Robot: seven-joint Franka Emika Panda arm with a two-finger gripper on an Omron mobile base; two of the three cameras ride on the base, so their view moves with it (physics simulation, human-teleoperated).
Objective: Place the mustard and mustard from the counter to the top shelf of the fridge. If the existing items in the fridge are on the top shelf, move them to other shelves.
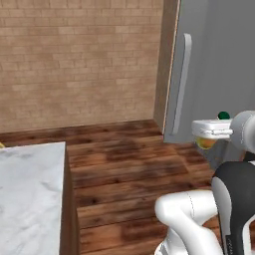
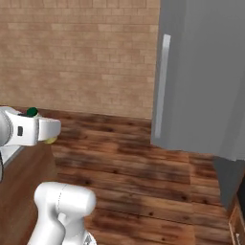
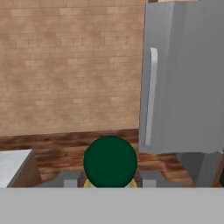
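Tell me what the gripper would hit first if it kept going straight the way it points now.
Probably the tan brick wall. The gripper, jaws shut on a yellow bottle with a dark green cap, aims just left of the tall grey fridge door; depth is unclear.

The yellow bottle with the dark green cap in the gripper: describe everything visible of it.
The yellow bottle with the round dark green cap sits between the gripper fingers, jaws shut on it, cap towards the hand camera. The base views show its yellow-orange body hanging under the white hand, cap above. It is carried in the air, over the wooden floor.
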